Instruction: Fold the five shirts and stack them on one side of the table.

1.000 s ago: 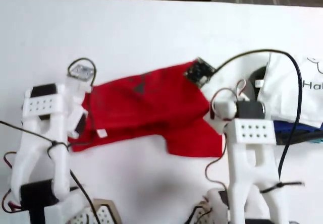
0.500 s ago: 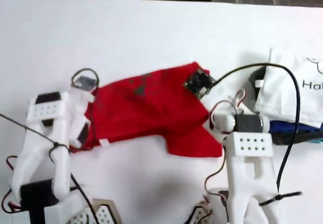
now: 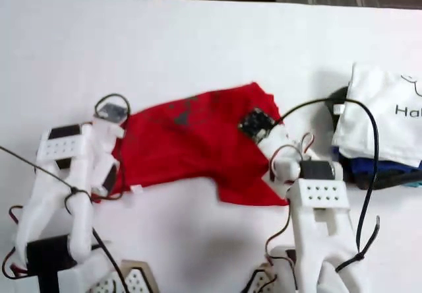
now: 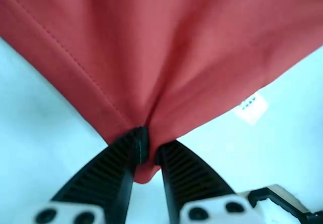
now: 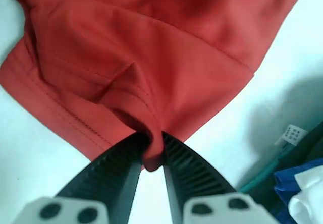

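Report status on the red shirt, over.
Left end effector shut on red shirt. Right end effector shut on its other end. Folded stack lies apart, not in the way.

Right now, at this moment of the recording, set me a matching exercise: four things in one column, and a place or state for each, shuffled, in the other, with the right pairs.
Things
1. red shirt
2. white shirt
3. blue shirt
4. left gripper

Places or states
A. partly covered by another shirt
B. shut on a fold of red cloth
C. lies across the middle of the table
D. uppermost, at the right edge of the high view

Pairs: 1-C; 2-D; 3-A; 4-B
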`<act>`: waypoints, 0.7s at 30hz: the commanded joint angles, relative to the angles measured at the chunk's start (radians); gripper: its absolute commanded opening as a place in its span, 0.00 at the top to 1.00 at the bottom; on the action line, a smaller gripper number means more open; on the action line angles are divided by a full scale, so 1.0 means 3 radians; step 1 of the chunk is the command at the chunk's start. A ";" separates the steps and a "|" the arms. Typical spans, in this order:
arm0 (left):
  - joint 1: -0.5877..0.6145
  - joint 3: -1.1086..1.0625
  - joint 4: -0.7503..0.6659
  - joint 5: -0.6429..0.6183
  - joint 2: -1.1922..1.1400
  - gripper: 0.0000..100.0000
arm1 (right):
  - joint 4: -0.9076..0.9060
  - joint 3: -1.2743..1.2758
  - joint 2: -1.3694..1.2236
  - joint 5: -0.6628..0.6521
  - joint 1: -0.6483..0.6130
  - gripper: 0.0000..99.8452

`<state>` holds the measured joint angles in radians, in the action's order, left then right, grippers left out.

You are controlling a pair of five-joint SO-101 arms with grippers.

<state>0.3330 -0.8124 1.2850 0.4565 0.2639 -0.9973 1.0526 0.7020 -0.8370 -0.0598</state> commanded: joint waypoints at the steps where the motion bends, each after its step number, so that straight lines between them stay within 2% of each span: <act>1: -0.0010 0.0003 0.0000 0.0020 0.0153 0.97 | 0.0141 0.0036 0.0110 -0.0020 0.0038 0.98; 7: -0.0010 0.0003 0.0015 0.0015 0.0153 0.97 | 0.0176 0.0097 0.0110 -0.0026 0.0279 0.97; 13: -0.0020 0.0008 0.0087 0.0005 0.0153 0.97 | 0.0176 0.0179 0.0028 -0.0506 0.0688 0.82; 21: -0.0010 0.0151 0.0384 0.0020 0.0174 0.97 | 0.0228 0.0164 0.0023 -0.0624 0.0703 0.80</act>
<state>0.3330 -0.8109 1.3602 0.4565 0.2639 -0.9528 1.1231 0.7020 -1.0196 0.1412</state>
